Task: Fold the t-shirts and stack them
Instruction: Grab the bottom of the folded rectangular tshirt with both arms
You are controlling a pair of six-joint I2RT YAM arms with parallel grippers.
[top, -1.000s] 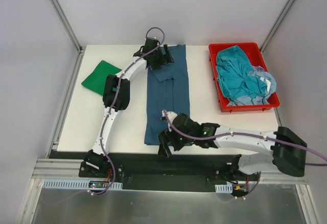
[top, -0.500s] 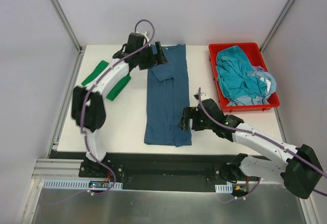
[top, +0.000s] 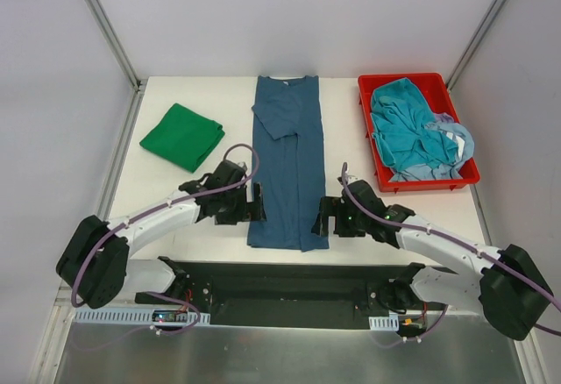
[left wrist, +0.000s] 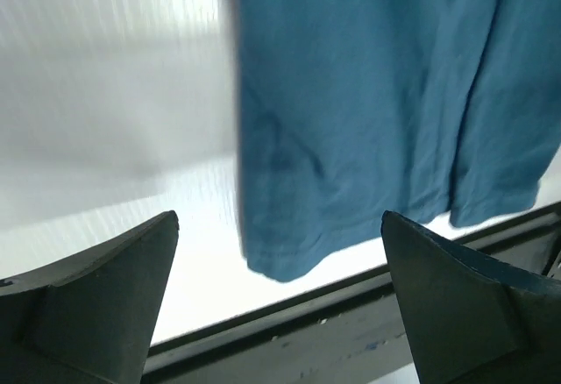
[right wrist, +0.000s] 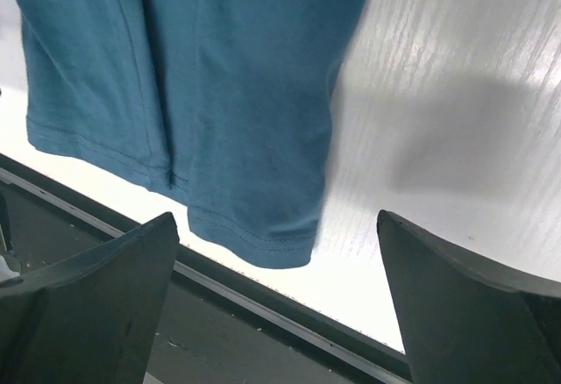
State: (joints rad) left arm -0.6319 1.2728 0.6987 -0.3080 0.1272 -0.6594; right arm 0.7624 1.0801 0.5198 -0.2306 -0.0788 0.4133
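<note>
A dark blue t-shirt [top: 287, 165] lies flat in a long strip, sides folded in, down the middle of the white table, hem at the near edge. My left gripper [top: 255, 204] is open beside the hem's left corner [left wrist: 276, 266]. My right gripper [top: 321, 217] is open beside the hem's right corner [right wrist: 263, 244]. Neither touches the cloth. A folded bright green t-shirt [top: 181, 136] lies at the left. Teal [top: 401, 130] and pale blue t-shirts [top: 456, 143] lie crumpled in a red bin [top: 368, 130].
The table's near edge and a dark rail [top: 289, 283] run just below the hem. Grey walls close the left, back and right. The red bin stands at the back right.
My left arm swung from the shirt's collar at the back to the hem's left corner. My right gripper moved to the hem's right corner and settled there. The green shirt shows whole again.
</note>
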